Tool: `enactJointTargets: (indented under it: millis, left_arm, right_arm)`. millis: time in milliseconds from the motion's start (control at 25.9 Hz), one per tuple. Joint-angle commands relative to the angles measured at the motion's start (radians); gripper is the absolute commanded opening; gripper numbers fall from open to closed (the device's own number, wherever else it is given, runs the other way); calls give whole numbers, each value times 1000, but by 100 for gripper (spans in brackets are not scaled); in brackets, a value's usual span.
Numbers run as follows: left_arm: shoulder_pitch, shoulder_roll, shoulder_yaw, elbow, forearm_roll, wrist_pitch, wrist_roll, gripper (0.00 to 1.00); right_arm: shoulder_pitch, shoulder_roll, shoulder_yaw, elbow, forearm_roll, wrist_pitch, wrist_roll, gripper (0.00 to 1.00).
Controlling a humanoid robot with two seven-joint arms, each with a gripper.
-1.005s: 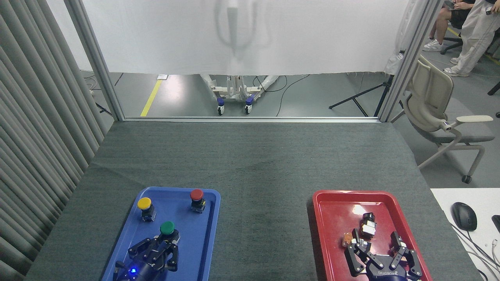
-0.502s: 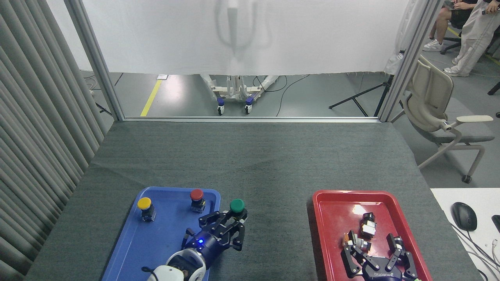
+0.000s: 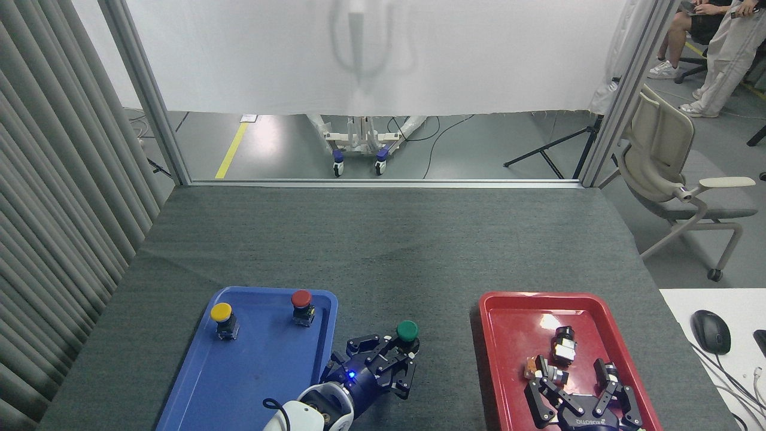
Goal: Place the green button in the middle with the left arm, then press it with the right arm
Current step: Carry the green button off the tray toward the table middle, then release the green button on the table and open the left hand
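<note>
- Looking through the head view, I saw the left gripper [image 3: 400, 353] pinching the green button [image 3: 407, 331] by its base, the linkage fingers [image 3: 365, 345] closed in around it and the green cap standing clear at the far tip.
- The button was over the bare grey cloth of the middle [image 3: 413, 281], between the blue tray [image 3: 251, 371] and the red tray [image 3: 514, 335], nearer the blue one's right edge than the red one's left.
- Whether its base was touching the cloth or hanging just above it, I could not tell from this angle.
- The cap pointed roughly upward, tilted slightly, I thought, so a press would have to come down from above.
- The right gripper [image 3: 583, 395] sat low over the red tray with its fingers spread, holding nothing; small parts [image 3: 562, 344] lay just beyond its tips.
- The button lay to that gripper's left, well apart across the red tray's rim, so the press called for a leftward reach once the left fingers let go.
- Against the frame half a second earlier, the left gripper had carried the button farther right, off the blue tray's edge and onto open cloth.
- The yellow button [image 3: 221, 312] and red button [image 3: 301, 299] had stayed put in the blue tray, and the right gripper had barely shifted.
</note>
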Motion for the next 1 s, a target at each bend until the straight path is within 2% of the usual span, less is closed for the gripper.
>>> enactJointTargets:
  millis: [0,77,116,155,232,271,309,348,425,541,657,734,889,966]
  left_arm:
    - [13,3,-11,8,-2,1,0,0]
    - [41,8,-12,-6,-5,0,6,1]
    - [47,9,-12,-17,-10,0,10,14]
    - [52,11,-12,-26,-13,0,13,31]
    - [59,11,-12,-28,-13,1,15,50]
    - [61,9,-11,-26,-13,6,13,64]
    - [64,9,-11,-28,-11,10,15,88]
    - [67,8,-11,-29,-11,10,15,100]
    - [87,6,-8,-48,-10,10,15,100]
    - [116,3,-5,-146,-8,23,6,100]
    - [165,14,-5,-299,-8,64,0,100]
    - [223,54,6,-405,-8,101,7,100]
    - [329,135,107,-574,1,251,29,100]
    - [398,157,195,-650,1,274,50,100]
  right_arm:
    - [0,-7,2,0,-1,0,3,99]
    - [0,-8,8,0,-1,3,5,99]
    - [0,-8,11,0,-1,6,6,99]
    - [0,-8,18,0,-1,8,6,99]
    - [-1,-10,27,0,-1,11,6,99]
    - [-1,-10,36,2,-1,11,8,99]
    - [-3,-10,44,2,-1,12,9,99]
    - [-4,-10,48,0,0,12,9,99]
    - [-6,-8,61,2,-1,12,11,99]
    - [-9,-2,94,2,0,14,11,99]
    - [-10,6,125,8,0,18,11,99]
    - [-26,9,162,25,0,52,11,96]
    - [-70,19,246,66,2,107,11,73]
    - [-93,29,278,83,2,107,13,53]
